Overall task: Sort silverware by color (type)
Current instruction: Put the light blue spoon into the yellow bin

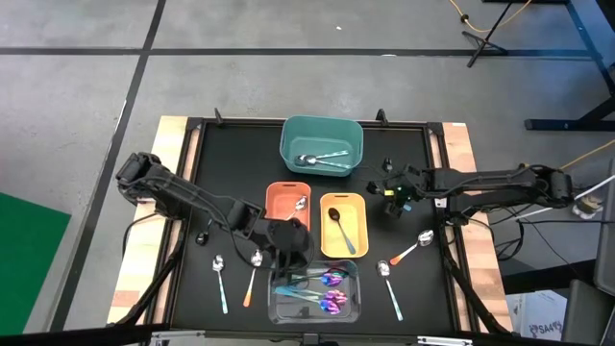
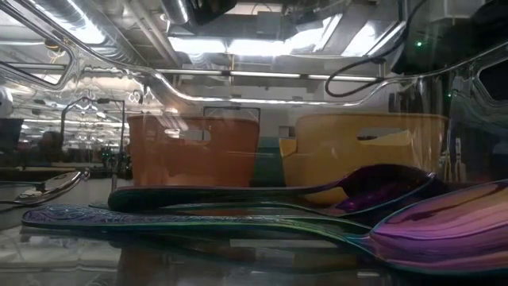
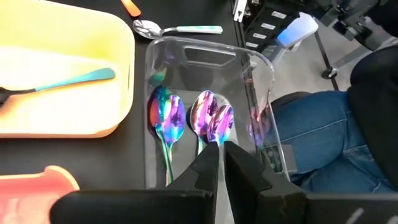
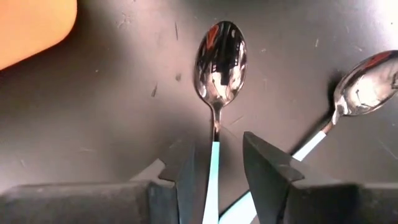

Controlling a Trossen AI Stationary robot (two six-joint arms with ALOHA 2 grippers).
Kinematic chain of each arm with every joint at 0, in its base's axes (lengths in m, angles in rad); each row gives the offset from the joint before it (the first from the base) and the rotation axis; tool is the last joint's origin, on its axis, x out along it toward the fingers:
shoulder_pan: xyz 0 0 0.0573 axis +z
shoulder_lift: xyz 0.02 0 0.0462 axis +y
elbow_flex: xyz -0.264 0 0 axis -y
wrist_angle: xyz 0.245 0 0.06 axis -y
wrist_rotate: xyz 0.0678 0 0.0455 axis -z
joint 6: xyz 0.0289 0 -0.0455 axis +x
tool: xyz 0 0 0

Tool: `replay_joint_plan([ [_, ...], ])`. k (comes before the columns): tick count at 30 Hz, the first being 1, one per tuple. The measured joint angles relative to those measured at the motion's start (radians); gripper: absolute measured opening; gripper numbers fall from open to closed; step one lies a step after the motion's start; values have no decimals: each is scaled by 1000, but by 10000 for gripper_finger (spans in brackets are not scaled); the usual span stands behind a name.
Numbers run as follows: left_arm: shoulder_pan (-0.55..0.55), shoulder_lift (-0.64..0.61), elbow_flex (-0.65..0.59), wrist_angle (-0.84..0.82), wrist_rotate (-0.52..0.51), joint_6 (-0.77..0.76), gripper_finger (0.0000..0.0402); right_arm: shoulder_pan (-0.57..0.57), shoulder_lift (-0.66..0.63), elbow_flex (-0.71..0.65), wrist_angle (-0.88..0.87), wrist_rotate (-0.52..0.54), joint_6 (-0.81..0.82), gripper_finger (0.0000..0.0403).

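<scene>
My left gripper (image 1: 288, 248) (image 3: 217, 152) hangs shut well above the clear bin (image 1: 281, 306), over the iridescent spoons (image 3: 211, 118) lying on the bin's floor. It holds nothing that I can see. My right gripper (image 1: 392, 197) (image 4: 219, 162) is open, right of the yellow bin (image 1: 363, 207). It points steeply down at a silver spoon with a pale teal handle (image 4: 219, 62) lying on the black table. The fingers stand on either side of that handle (image 4: 212, 180). A second spoon (image 4: 364, 90) lies close beside it.
The teal bin (image 1: 322, 130) holds silver spoons, the orange bin (image 1: 274, 197) one spoon, the yellow bin a black-headed one. Loose spoons lie at the near left (image 1: 220, 282) (image 1: 252, 275) and near right (image 1: 411, 248) (image 1: 390, 285). A person's legs (image 3: 329, 137) are beyond the near edge.
</scene>
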Motion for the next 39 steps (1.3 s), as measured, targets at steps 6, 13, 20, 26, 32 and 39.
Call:
replay_joint_plan([
  [6,10,0,0,-6,0,16,19,0,58,0,31,2,-20,124],
  [13,10,0,0,-6,0,17,19,0,139,0,44,71,-29,124],
  [20,10,1,0,-6,0,18,19,0,206,5,62,56,-30,124],
  [26,10,1,0,-6,1,18,19,0,220,4,70,45,-46,124],
  [32,10,-4,0,-23,0,48,19,0,221,3,72,41,-56,116],
  [39,9,-88,0,-159,-103,69,19,0,222,2,76,29,-56,51],
])
